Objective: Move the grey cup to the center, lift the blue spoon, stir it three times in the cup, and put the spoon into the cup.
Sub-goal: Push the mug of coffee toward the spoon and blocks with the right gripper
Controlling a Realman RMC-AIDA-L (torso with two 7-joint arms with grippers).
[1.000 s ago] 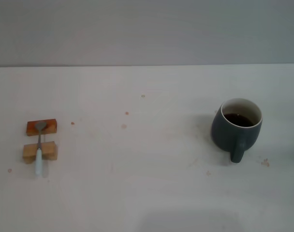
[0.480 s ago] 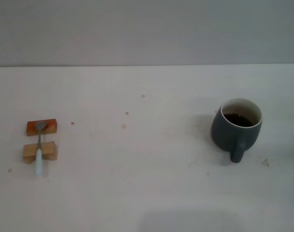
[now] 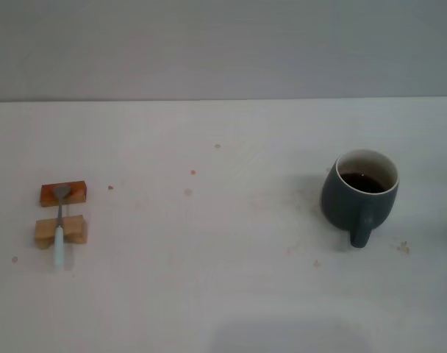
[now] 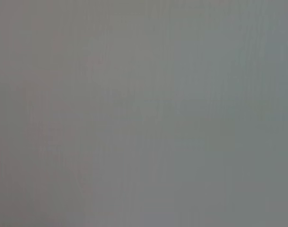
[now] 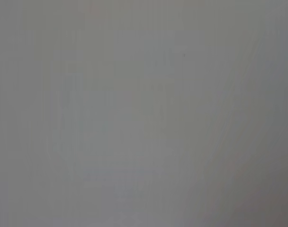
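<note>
1. Neither of my arms shows in the head view. Both wrist views give only a flat grey field, with nothing I can make out in them. Of my left gripper and my right gripper I cannot tell whether they stand wide or narrow, nor where they hang.

2. The grey cup [image 3: 358,195] stands upright on the right part of the table [image 3: 231,294], closer to the right edge than to the middle. Its loop handle points toward the near edge. Dark brown liquid lies inside against the white inner wall.

3. The blue spoon [image 3: 59,229] lies far over by the left edge, well apart from the cup. Its metal bowl rests on the orange-brown wooden block [image 3: 63,194], the neck crosses the paler wooden block [image 3: 61,231] just nearer to me, and the light-blue handle runs past that block toward the near edge, its end on or just above the tabletop.

4. The center [image 3: 223,220] is plain white tabletop between spoon and cup, carrying neither.

5. The surface is white with a few small brownish specks: some past the middle toward the far edge, some near the cup's right side, one near the left edge below the blocks.

6. Behind the far edge rises a plain grey wall [image 3: 223,44].
</note>
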